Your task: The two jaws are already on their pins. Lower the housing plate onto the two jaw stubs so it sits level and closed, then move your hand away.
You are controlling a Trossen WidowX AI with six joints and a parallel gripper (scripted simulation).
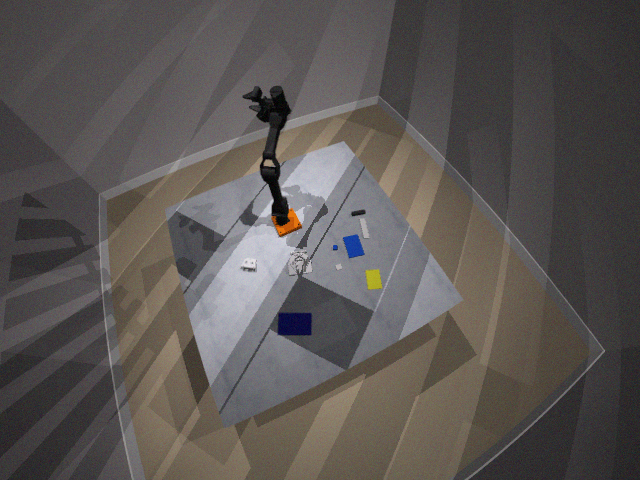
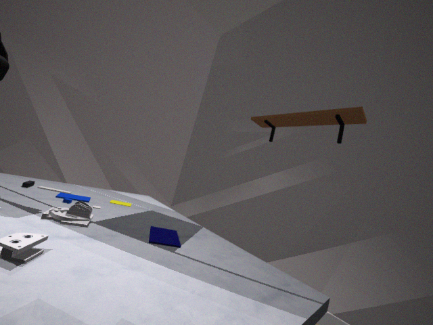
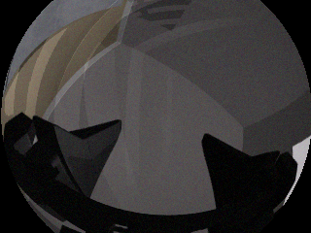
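Note:
A white piece with two round holes, which looks like the housing plate (image 1: 249, 265) (image 2: 34, 237), stands on the grey table top left of the jaw assembly in the top view. In the exterior view its upper face is raised above a lower flange. The white jaw assembly (image 1: 299, 262) (image 2: 79, 211) lies near the middle of the table, with curved parts on its base. The two are apart. The pins and stubs are too small to make out. My gripper (image 1: 248, 101) (image 3: 163, 132) is open with nothing between its fingers, raised far from both parts, beyond the table's far edge in the top view.
The arm stands on an orange base plate (image 1: 291, 227). Right of the jaws lie a blue panel (image 1: 353, 246) (image 2: 73, 197), small blue block (image 1: 334, 247), yellow panel (image 1: 373, 279) (image 2: 120, 203), white bar (image 1: 364, 228) and black block (image 1: 358, 212). A navy panel (image 1: 294, 323) (image 2: 164, 236) lies nearer the front.

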